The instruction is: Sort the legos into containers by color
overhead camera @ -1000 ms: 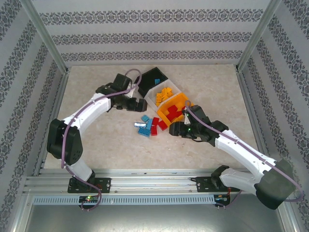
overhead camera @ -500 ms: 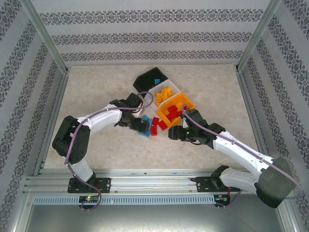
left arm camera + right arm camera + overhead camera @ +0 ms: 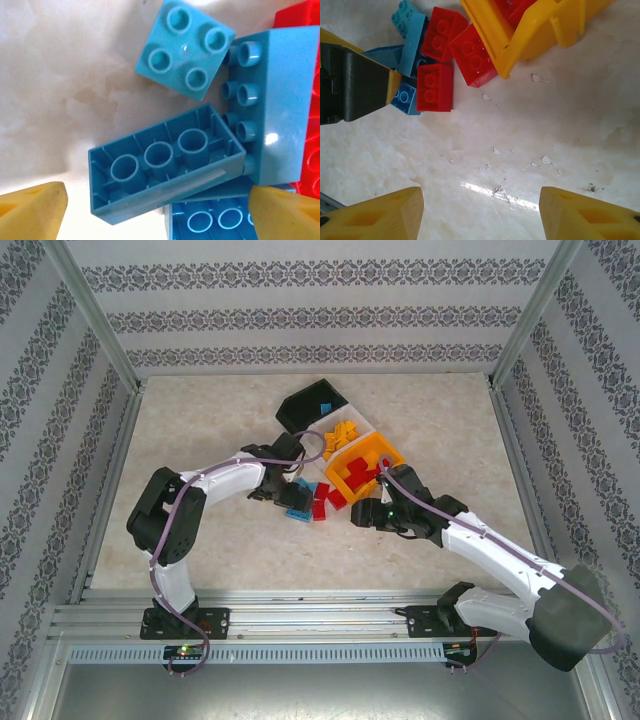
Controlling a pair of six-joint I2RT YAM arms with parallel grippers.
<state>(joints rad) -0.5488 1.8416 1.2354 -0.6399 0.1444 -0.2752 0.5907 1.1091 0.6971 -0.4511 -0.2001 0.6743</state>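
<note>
Starting left: the left gripper is parked low over the blue end of the lego pile, fingers spread wide w/ nothing clamped yet. An upturned blue brick is framed between them, hollow side up and looking tilted on its neighbours. For a clean pick, the closing is prob best done across the brick's short width, centred and low enough that the walls get caught, since a tilted piece can be squirted out sideways. The square blue brick behind it and the long blue brick lying on its side at its right end shouldn't be snagged, so a straight lift is advised. Next over, red bricks are bunched against the blue ones, right at the front of the orange bin. Further right, the right gripper is hung over bare table, fingers apart, nothing between them. View diffs: the hollow underside and tilt are given by the left wrist cam, while from the top cam it's just a blue blob. Bin contents are read from the top cam instead: a blue piece in the black bin, orange-yellow bricks in the white bin, reds in the orange one. So black is judged the target here.
</note>
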